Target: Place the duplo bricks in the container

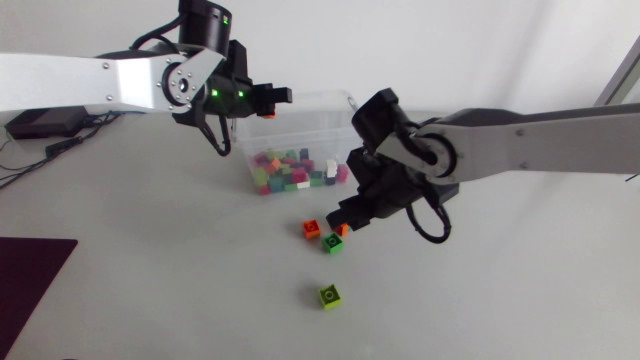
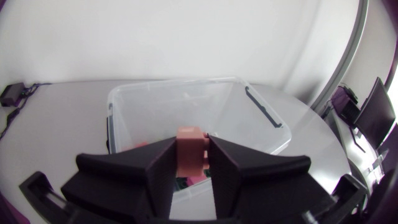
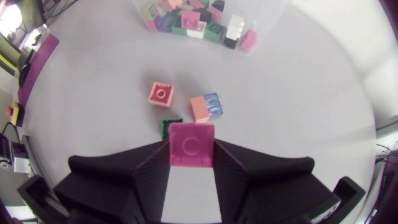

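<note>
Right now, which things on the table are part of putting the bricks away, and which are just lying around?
Job: container, red brick, green brick, orange brick, lime brick, left gripper with salmon brick, right gripper with pink brick.
Lying about: black box, dark mat.

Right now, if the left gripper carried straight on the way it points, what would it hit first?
Probably the clear container: the left gripper, holding a salmon brick, points into its open top. Depth is hard to judge.

place: robot lab | evidence: left arm (image 1: 90, 82), right arm (image 1: 540, 145), white table (image 1: 150, 300)
</note>
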